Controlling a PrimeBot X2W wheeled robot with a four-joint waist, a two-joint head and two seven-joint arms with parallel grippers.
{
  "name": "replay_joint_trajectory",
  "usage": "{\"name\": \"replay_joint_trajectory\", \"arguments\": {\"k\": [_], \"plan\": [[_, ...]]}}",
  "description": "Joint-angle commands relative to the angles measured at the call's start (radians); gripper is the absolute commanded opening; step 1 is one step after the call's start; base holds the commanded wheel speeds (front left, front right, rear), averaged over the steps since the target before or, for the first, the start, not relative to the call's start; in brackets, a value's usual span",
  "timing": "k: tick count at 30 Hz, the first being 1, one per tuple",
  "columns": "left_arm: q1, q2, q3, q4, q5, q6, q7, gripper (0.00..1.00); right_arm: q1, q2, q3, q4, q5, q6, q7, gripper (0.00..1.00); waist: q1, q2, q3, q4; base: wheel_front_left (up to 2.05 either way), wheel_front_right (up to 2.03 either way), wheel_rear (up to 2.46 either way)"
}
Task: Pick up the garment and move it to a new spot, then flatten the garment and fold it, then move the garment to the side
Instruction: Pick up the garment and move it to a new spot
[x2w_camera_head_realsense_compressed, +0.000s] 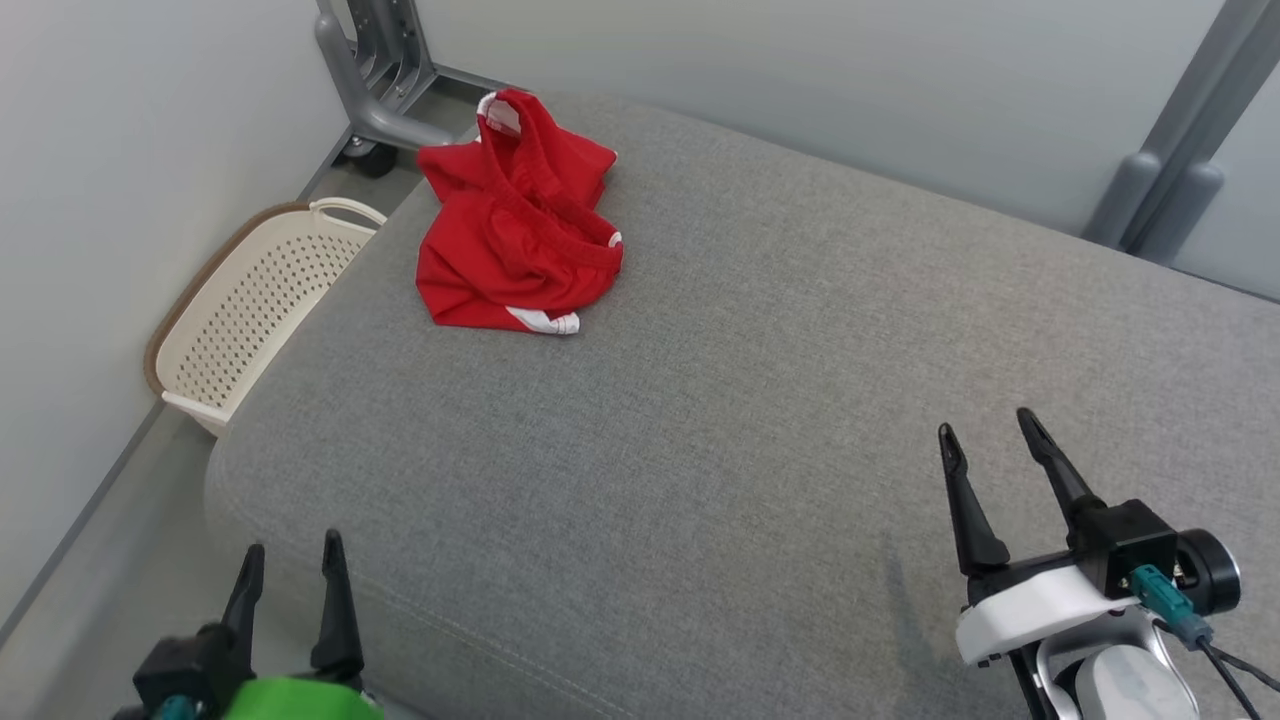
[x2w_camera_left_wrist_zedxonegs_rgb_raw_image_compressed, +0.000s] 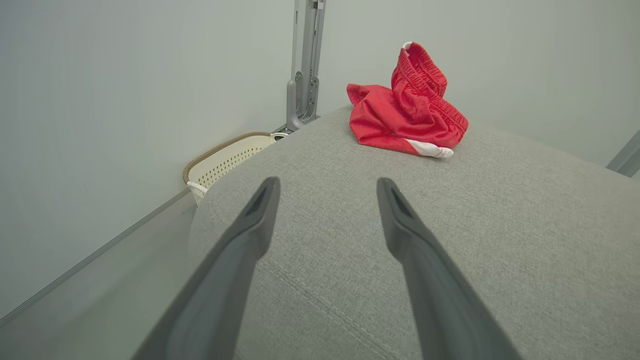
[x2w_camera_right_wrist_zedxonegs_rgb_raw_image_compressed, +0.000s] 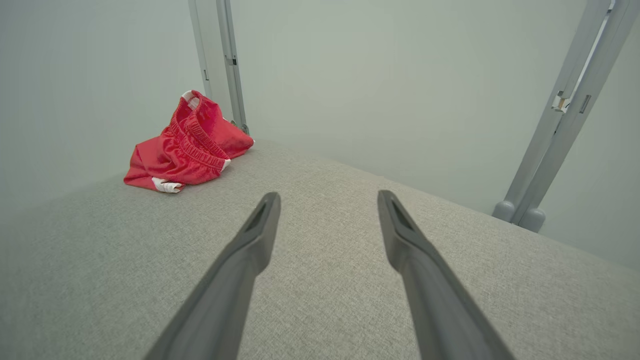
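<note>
My left gripper (x2w_camera_head_realsense_compressed: 292, 545) hangs over the near left corner of the grey cushion (x2w_camera_head_realsense_compressed: 760, 420), fingers spread wide and holding nothing. My right gripper (x2w_camera_head_realsense_compressed: 985, 422) sits above the near right part, just as wide and just as empty. The red shorts (x2w_camera_head_realsense_compressed: 510, 230) lie crumpled in a heap at the far left corner, well apart from both grippers. As I judge it, the step in hand is the first pick-up, not yet begun. To do it well I would send the left arm, which looks the nearer one, down from above with the jaws wide. I would pinch a thick fold or the raised waistband rather than one thin layer, then lift until the whole heap clears the cushion. From there I would carry it to the open middle, where both arms can reach to flatten it. The heap sits near the cushion's edge, so a sideways nudge could tip it toward the cream basket (x2w_camera_head_realsense_compressed: 250, 310) on the floor below. Looking down, the head view gives me the heap's outline and both grippers at once. The low left wrist view adds height: the waistband stands up as a loop. The right wrist view shows the heap's other flank and a grey post (x2w_camera_right_wrist_zedxonegs_rgb_raw_image_compressed: 555, 135) by the wall.
</note>
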Motion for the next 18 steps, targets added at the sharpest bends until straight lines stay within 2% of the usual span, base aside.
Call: {"name": "replay_joint_trajectory", "arguments": {"k": [1, 2, 4, 11, 12, 18], "plan": [[-0.059, -0.003, -0.012, 0.009, -0.017, -0.006, -0.003, 1.0, -0.015, -0.01, -0.01, -0.015, -0.006, -0.001, -0.003, 1.0, 0.0001, 0.0068, 0.054, 0.009, 0.0, 0.0, 0.0], [-0.172, -0.005, -0.05, 0.055, -0.042, -0.011, 0.052, 1.0, -0.036, -0.034, -0.037, -0.049, -0.021, -0.001, -0.003, 1.0, 0.0001, 0.0068, 0.13, 0.017, 0.0, 0.0, 0.0], [-0.228, -0.005, -0.062, 0.071, -0.054, -0.011, 0.082, 1.0, -0.046, -0.045, -0.048, -0.062, -0.028, -0.001, -0.003, 1.0, 0.0001, 0.0068, 0.166, 0.02, 0.0, 0.0, 0.0], [-0.683, -0.008, -0.116, 0.272, -0.225, 0.007, 0.295, 1.0, -0.17, -0.163, -0.042, -0.154, -0.063, -0.001, 0.018, 1.0, 0.0001, 0.0068, 0.426, -0.011, 0.0, 0.0, 0.0], [-0.742, -0.007, -0.119, 0.317, -0.276, 0.01, 0.341, 1.0, -0.185, -0.179, -0.038, -0.167, -0.063, -0.001, 0.027, 1.0, 0.0001, 0.0068, 0.451, -0.02, 0.0, 0.0, 0.0], [-1.012, -0.005, -0.088, 0.548, -0.349, 0.058, 0.465, 1.0, -0.223, -0.24, -0.015, -0.242, -0.053, -0.001, 0.07, 1.0, 0.0001, 0.0068, 0.549, -0.072, 0.0, 0.0, 0.0]]}}
